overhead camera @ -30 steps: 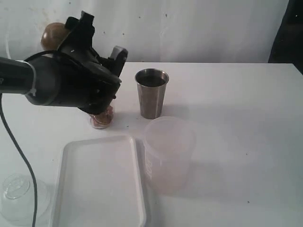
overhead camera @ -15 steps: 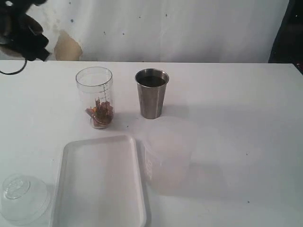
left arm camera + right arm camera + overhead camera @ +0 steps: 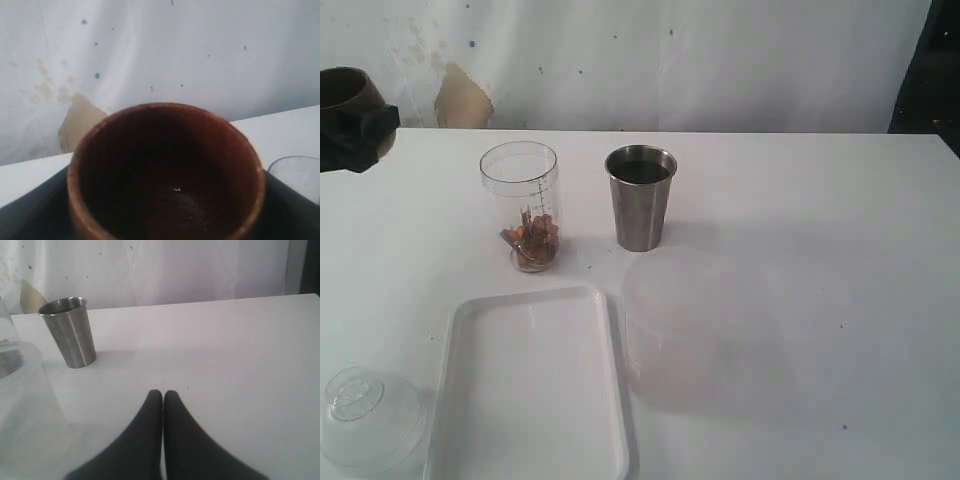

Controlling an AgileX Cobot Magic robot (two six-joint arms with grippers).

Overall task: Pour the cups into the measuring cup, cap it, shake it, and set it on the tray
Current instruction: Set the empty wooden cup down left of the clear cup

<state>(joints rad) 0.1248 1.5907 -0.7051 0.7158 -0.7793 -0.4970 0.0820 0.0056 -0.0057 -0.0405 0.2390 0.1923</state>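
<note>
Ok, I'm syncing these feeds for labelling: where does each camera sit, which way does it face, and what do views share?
Exterior: raised at the table's near side, facing the backdrop; sees measuring cup, tray; only the left pincer shows, at the edge.
Left wrist: on the left arm, looking into the held wooden cup; dark fingers flank it.
Right wrist: low over the table, facing the backdrop; shut right pincer shows.
Shared: exterior and right wrist both show the steel tumbler.

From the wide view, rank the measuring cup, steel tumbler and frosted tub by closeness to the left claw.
1. measuring cup, left of centre, closest to the left gripper.
2. steel tumbler, just right of the measuring cup.
3. frosted tub, farther right and toward the front.
</note>
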